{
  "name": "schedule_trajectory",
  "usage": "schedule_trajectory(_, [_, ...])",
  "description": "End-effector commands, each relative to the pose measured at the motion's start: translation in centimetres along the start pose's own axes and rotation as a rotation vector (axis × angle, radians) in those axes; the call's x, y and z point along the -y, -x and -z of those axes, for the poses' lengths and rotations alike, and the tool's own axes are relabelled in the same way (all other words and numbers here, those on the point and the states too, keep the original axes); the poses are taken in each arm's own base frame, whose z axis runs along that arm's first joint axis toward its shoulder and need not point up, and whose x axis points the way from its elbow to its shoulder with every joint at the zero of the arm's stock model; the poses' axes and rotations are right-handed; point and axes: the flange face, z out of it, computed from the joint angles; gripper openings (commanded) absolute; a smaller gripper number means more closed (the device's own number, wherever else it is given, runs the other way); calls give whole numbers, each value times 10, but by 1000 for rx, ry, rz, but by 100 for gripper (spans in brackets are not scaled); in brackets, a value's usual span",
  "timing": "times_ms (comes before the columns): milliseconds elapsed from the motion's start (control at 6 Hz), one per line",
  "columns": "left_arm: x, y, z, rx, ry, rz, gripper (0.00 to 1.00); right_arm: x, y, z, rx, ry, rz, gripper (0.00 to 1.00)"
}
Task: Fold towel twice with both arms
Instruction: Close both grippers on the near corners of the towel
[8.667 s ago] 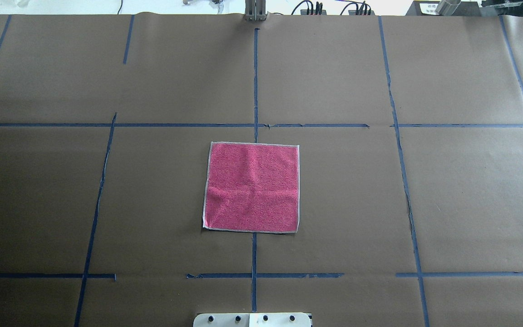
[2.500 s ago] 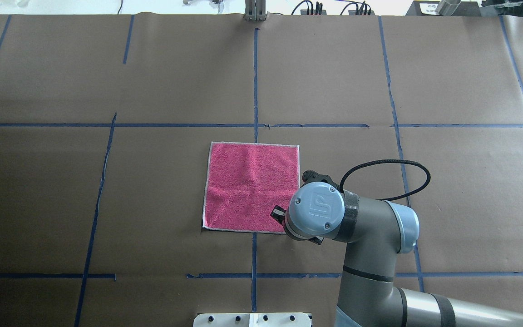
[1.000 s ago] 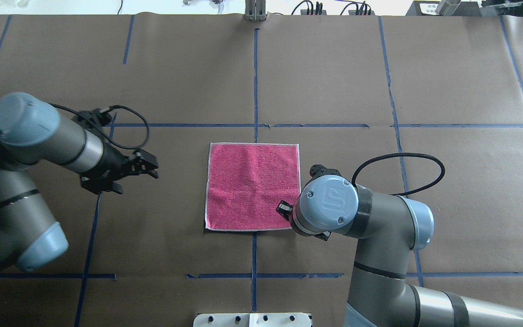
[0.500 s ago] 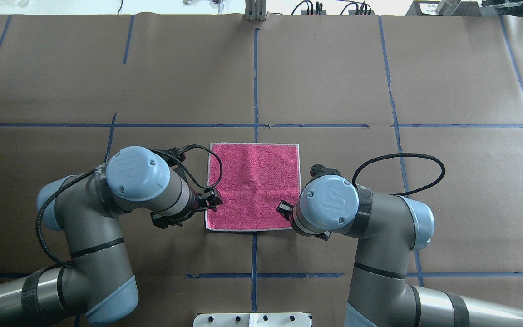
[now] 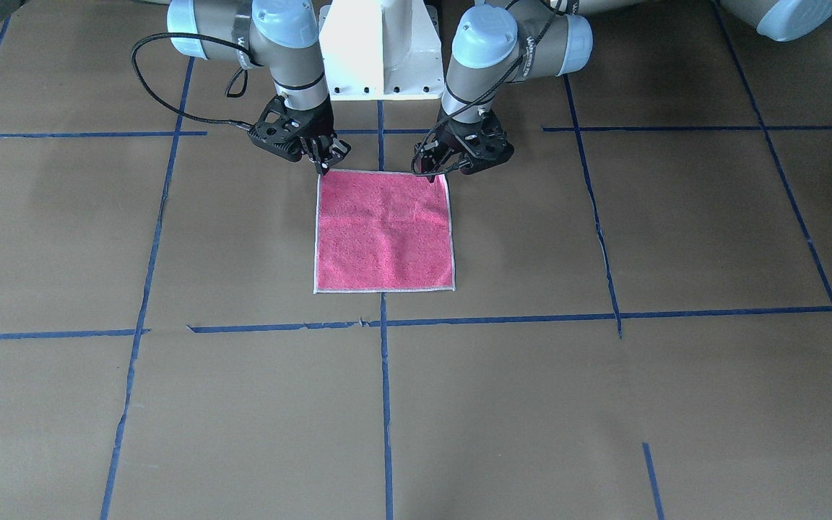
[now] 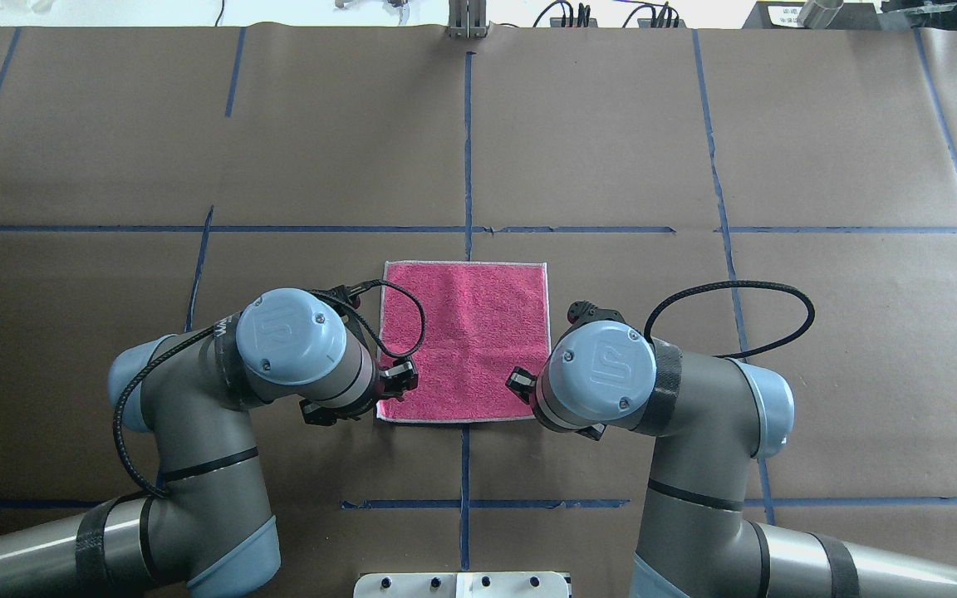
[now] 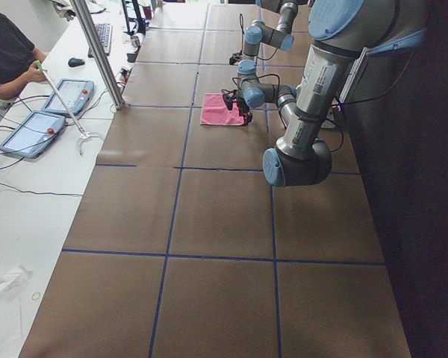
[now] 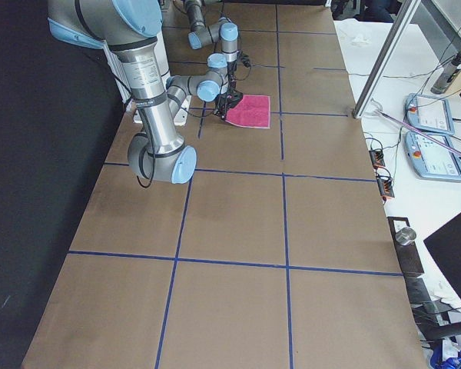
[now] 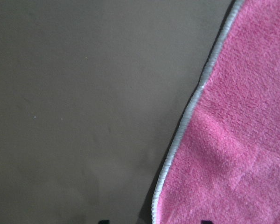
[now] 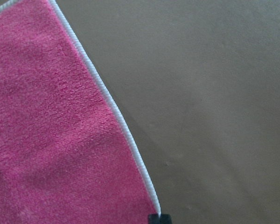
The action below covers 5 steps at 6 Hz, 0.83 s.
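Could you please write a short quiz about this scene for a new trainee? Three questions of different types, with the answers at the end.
1. True or false: the towel lies flat and unfolded, pink face up.
2. Choose one. The left gripper and the right gripper are at: A) the two towel corners nearest the robot; B) the two farthest corners; C) the towel's middle.
3. Fill in: the tape lines on the brown table are ____ in colour.
Key: 1 true; 2 A; 3 blue.
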Motion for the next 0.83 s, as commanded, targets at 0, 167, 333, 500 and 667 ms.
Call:
schedule_trajectory(0, [0,-2,-3,4,1,-1,52,0,0,0,0,-2,0,6])
schedule_trajectory(167, [0,0,-4,7,1,-1,51,0,0,0,0,0,0,6])
schedule_trajectory(333, [1,1,-5,9,0,-3,51,0,1,0,0,0,0,9])
schedule_trajectory(500, [1,1,-5,9,0,-1,51,0,0,-1,-1,-1,0,8])
schedule_trajectory(667, [-1,3,-7,13,2,-2,48,0,0,-2,-3,-1,0,5])
